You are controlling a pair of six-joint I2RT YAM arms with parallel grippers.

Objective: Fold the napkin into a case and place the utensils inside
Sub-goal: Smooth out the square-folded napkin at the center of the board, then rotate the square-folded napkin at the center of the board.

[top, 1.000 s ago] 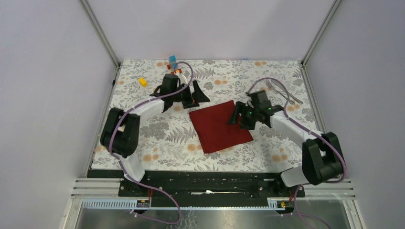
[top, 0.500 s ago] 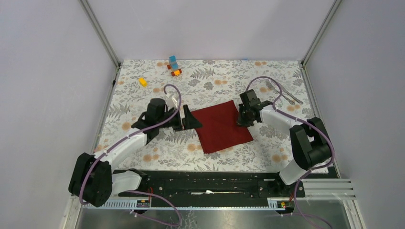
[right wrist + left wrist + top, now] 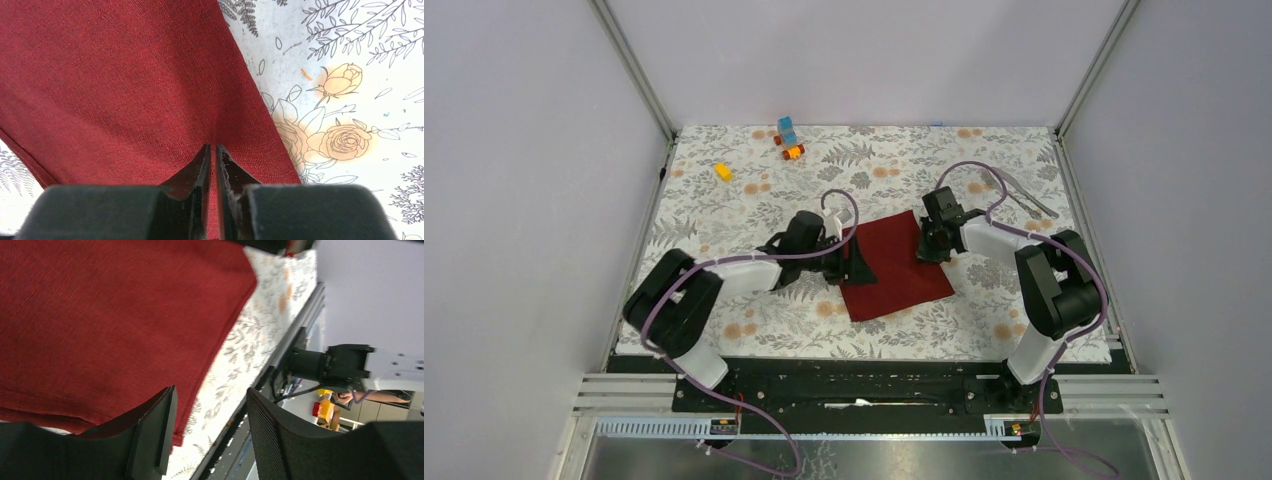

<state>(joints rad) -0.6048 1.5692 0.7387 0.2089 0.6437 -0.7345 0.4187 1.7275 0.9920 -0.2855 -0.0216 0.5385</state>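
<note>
On floral table, flat at centre: maroon napkin. Pinched at its far right edge by right tool, nearly closed on a cloth ridge; met at its left edge by left tool, jaws apart, clamping nothing. Far right, well apart: utensils.

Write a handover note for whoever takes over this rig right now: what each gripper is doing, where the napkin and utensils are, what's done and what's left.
Left gripper: open, jaws apart at the near-left edge of the napkin, not closed on it.
Right gripper: shut on the napkin, pinching the cloth at its right edge near the far corner.
Napkin: spread flat mid-table, no fold made.
Utensils: lying on the table at far right, untouched.
Done: the right-side pinch only.
Left: close the left gripper on the cloth, do all the folding, then put the utensils inside.
</note>
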